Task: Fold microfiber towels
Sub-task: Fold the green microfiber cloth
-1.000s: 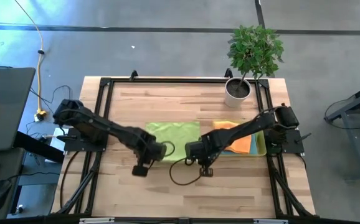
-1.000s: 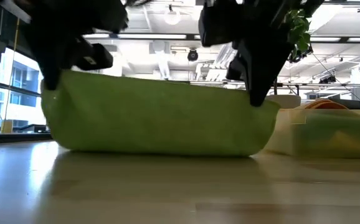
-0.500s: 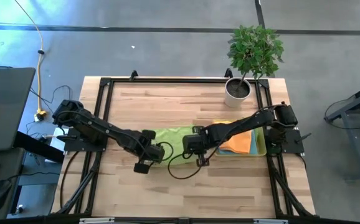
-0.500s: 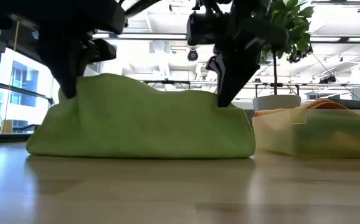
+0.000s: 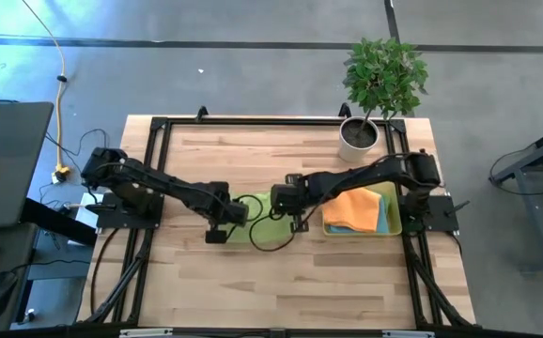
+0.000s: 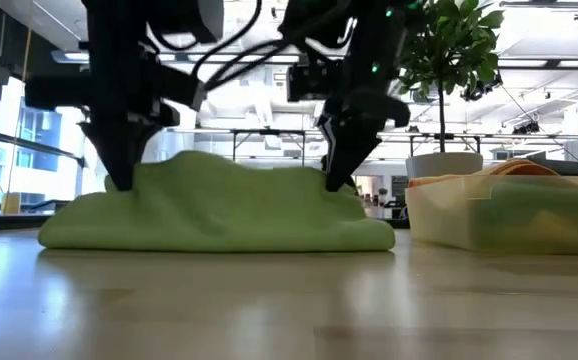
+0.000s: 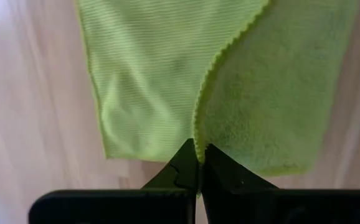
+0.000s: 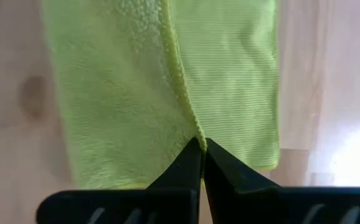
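Lime towel: the lime green towel [image 6: 219,205] lies near the middle of the bench [image 5: 281,286], a little toward the near edge, doubled over on itself with a loose upper layer humped over the lower one.
Left claw: the left claw [image 7: 198,163] is pressed together on one corner of the towel's upper layer, low over the cloth on the side nearer the bench's left edge.
Right claw: the right claw [image 8: 201,149] pinches the matching corner of the same hemmed edge, on the side nearer the tray.
Progress: judging by the doubled cloth, the first fold of this towel is nearly laid but not released; any second fold remains.
Tray: a pale yellow-green tray [image 5: 398,218] sits by the right edge of the bench, holding an orange towel [image 5: 356,208] on top and a teal one [image 5: 342,228] showing under it, both apparently folded already.
Far corner: a potted plant [image 5: 380,80] stands at the far right corner.
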You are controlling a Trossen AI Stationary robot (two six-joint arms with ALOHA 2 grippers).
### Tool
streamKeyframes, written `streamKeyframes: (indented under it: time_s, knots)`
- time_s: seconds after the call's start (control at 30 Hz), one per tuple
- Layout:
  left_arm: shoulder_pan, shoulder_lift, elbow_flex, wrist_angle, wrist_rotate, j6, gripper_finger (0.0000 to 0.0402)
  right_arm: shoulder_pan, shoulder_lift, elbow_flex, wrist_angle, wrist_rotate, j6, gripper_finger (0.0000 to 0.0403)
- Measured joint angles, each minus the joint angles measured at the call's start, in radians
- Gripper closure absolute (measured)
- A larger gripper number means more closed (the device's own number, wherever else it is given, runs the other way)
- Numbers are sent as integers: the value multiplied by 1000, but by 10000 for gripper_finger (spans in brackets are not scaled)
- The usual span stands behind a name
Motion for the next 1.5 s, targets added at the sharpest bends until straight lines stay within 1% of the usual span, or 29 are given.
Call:
streamKeyframes:
  time_s: [0.17, 0.43, 0.53, 0.8, 0.87, 0.97, 1.03, 1.13, 1.2, 1.27, 1.33, 1.37, 1.5]
  knots:
    - [58, 0, -44, 58, -8, 52, 399, -45, 32, 0, 11, 0, -11, 402]
    - [119, 0, -69, 62, -11, 55, 398, -90, 47, 0, 16, -2, -11, 402]
    - [135, 0, -69, 64, -12, 78, 398, -101, 47, 0, 15, -2, -13, 402]
    - [151, 0, -69, 63, -4, 79, 398, -110, 47, 0, 15, -2, -62, 399]
    - [151, 0, -69, 63, -7, 78, 394, -110, 47, 0, 15, -1, -60, 386]
    - [151, 0, -69, 63, -9, 78, 379, -110, 47, 0, 14, 35, -56, 348]
    - [151, 0, -69, 62, -11, 73, 363, -110, 47, 0, 6, 71, -32, 319]
    - [151, 0, -69, 57, -28, 49, 332, -110, 47, 25, -67, 108, 25, 284]
    - [151, 0, -69, 43, -78, 14, 312, -110, 46, 47, -110, 102, 66, 271]
    - [152, 0, -69, 26, -111, -41, 295, -110, 46, 60, -137, 57, 103, 267]
    - [153, 0, -64, -2, -82, -91, 284, -105, 45, 57, -101, -19, 137, 267]
    - [155, 0, -62, -19, -40, -108, 282, -100, 45, 46, -67, -50, 151, 268]
    - [150, 0, -61, -7, 187, -97, 283, -79, 45, 2, 27, -114, 184, 277]
